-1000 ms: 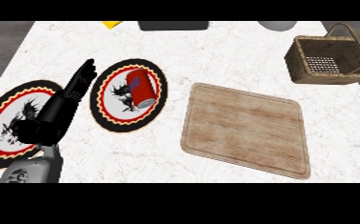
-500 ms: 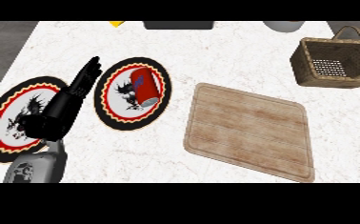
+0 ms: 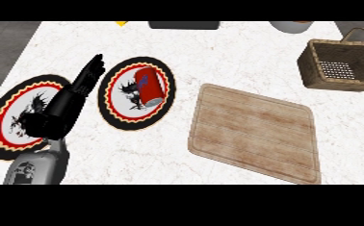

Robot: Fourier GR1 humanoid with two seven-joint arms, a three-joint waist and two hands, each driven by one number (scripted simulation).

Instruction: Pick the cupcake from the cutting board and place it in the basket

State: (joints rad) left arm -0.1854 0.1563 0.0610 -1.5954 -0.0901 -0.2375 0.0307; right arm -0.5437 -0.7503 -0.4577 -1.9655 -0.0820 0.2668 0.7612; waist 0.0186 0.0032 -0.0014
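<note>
The wooden cutting board (image 3: 252, 131) lies at centre right with nothing on it. No cupcake shows anywhere in the head view. The brown wicker basket (image 3: 309, 69) stands at the far right edge, and the part of its inside that shows holds nothing. My left hand (image 3: 68, 107) is at the left, open, its fingers straight and pointing away from me between two plates. It holds nothing. My right hand is out of the picture.
A red can (image 3: 148, 85) lies on a round plate (image 3: 113, 107) with a black and red rim. A second such plate (image 3: 18, 119) sits at the left edge, partly under my forearm. Along the far edge are a dark flat object (image 3: 183, 25), a grey vessel (image 3: 290, 26) and a yellow scrap (image 3: 122, 23).
My left hand has drifted slightly up and to the right. The other things have shifted only a little in the picture.
</note>
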